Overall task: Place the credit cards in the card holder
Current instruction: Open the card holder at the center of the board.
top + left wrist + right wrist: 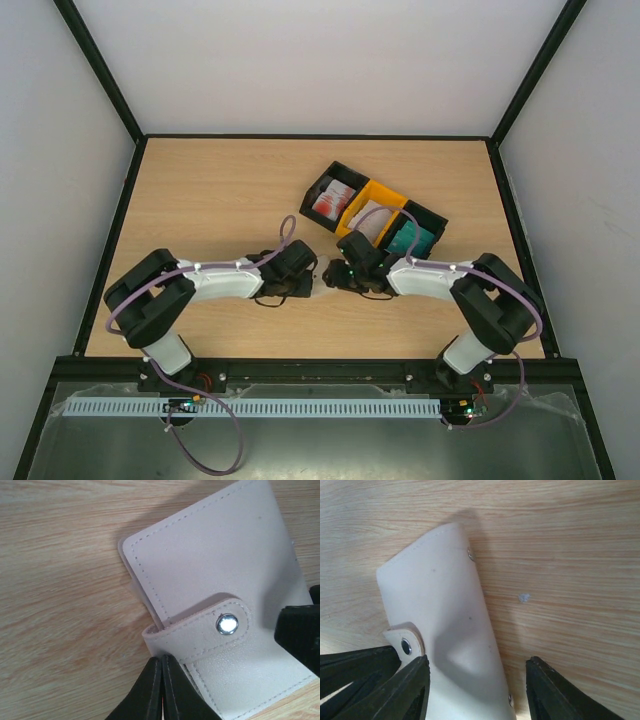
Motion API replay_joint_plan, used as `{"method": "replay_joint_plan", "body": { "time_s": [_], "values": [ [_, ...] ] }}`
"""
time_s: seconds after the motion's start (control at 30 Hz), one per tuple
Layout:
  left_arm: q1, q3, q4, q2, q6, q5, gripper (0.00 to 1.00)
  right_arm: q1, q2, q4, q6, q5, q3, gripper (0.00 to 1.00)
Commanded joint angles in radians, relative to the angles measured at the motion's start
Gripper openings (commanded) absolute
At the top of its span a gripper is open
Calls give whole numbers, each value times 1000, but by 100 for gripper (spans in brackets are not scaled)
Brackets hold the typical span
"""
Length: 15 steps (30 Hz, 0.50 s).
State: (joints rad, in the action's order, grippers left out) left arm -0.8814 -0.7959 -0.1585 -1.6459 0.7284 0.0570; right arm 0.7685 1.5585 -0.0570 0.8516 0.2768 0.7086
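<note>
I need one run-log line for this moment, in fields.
left end effector: shut at snap strap of card holder | right end effector: open, straddling card holder | credit cards: in bins

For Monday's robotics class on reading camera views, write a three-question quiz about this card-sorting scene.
1. True or false: the right gripper stands open, with the card holder between its fingers.
2. The teal credit cards lie in: A a black bin; B the orange bin; C the card holder.
3. Fill in: the left gripper has its fingers ___.
Key: 1 true; 2 A; 3 shut.
</note>
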Motion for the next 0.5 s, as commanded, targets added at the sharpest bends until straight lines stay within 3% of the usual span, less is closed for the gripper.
{"method": "replay_joint_plan", "body": {
  "time_s": [0.0,0.23,0.47],
  "values": [
    [5,55,-13,-35,-10,14,4,-5,47,47,13,38,-3,52],
    [46,87,22,-32,-23,-19,4,-5,70,188,56,200,-39,51],
    [80,122,55,-25,-30,-54,4,-5,51,375,156,254,-96,41]
  ]
}}
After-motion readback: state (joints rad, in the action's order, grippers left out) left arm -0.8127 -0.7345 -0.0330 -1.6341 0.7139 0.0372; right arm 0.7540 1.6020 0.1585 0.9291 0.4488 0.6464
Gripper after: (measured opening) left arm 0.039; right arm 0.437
